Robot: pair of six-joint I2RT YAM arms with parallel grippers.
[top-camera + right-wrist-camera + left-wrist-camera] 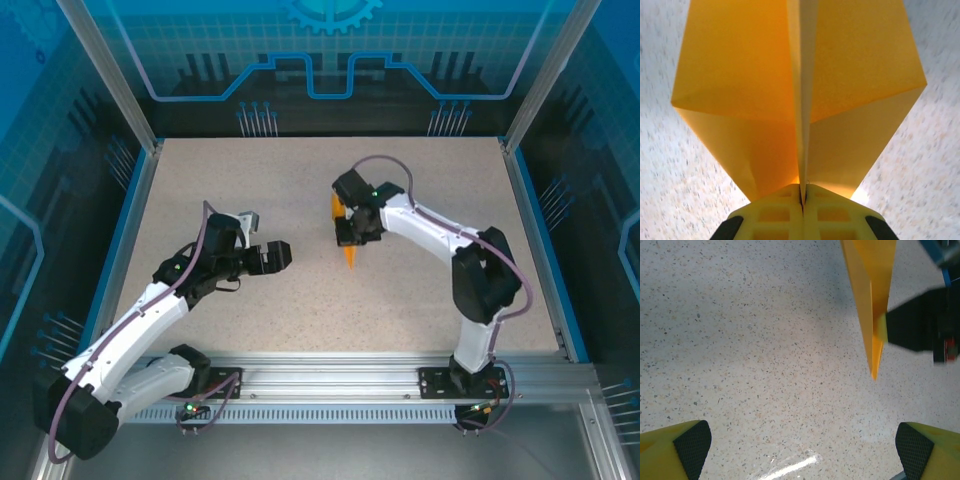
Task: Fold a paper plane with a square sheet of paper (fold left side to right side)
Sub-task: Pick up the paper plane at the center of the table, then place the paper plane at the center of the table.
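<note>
Near the middle of the speckled counter [300,310], the right claw [802,196] is pinched tight on the centre fold of the orange paper plane [740,90], whose tip points toward the arm bases. The left claw [803,449] hovers near it, spread wide and holding nothing.

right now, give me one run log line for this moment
right gripper: shut on paper plane at its centre fold | left gripper: open, empty, apart from the plane

We note bright, even overhead light. Left wrist view: a glare streak on the counter [740,340]. Right wrist view: counter blurred, paper plane [740,75] glowing translucent.
</note>
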